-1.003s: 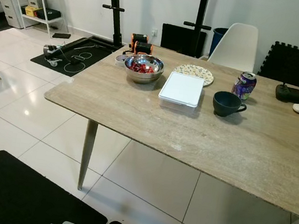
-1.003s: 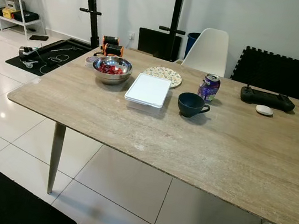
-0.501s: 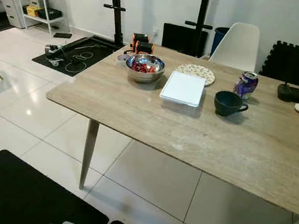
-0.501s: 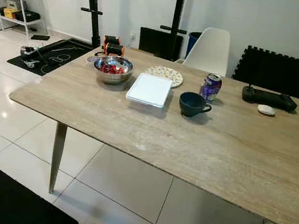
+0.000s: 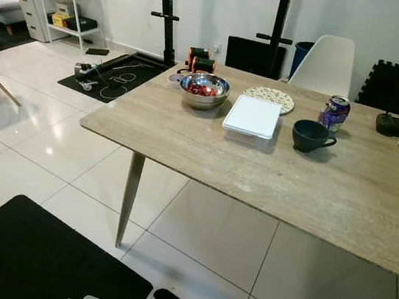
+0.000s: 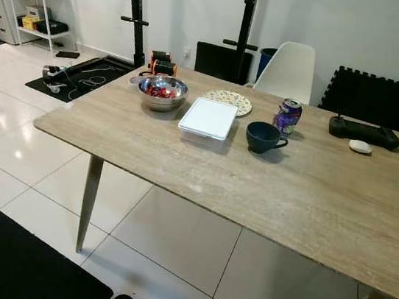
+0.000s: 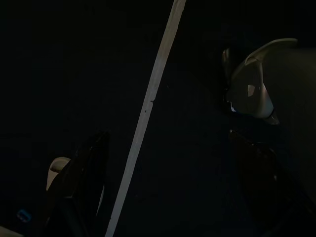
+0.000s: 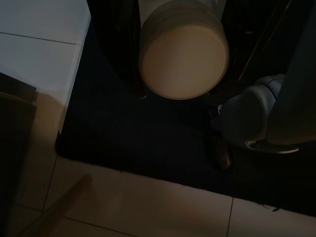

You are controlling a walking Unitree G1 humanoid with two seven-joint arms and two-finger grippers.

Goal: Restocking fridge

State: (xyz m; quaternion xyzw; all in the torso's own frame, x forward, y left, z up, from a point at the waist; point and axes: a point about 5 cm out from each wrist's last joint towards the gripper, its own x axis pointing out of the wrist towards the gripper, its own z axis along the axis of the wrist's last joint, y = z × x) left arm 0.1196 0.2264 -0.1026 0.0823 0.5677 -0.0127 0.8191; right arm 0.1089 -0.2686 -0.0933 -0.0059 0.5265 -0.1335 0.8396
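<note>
Container (image 5: 252, 117) on table (image 5: 185, 147)

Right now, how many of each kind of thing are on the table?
Metal bowl with red food: 1
White lidded container: 1
Patterned plate: 1
Dark mug: 1
Drink can: 1
Black controller: 1
Small white oval object: 1
Orange-and-black objects at the far edge: 2
Small clear tub: 1
Total: 10

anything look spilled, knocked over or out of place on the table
Nothing stands out. The bowl, plate, white box, mug and can all sit upright and apart on the table, with no spill showing. A black controller and a small white thing lie at the far edge.
</note>
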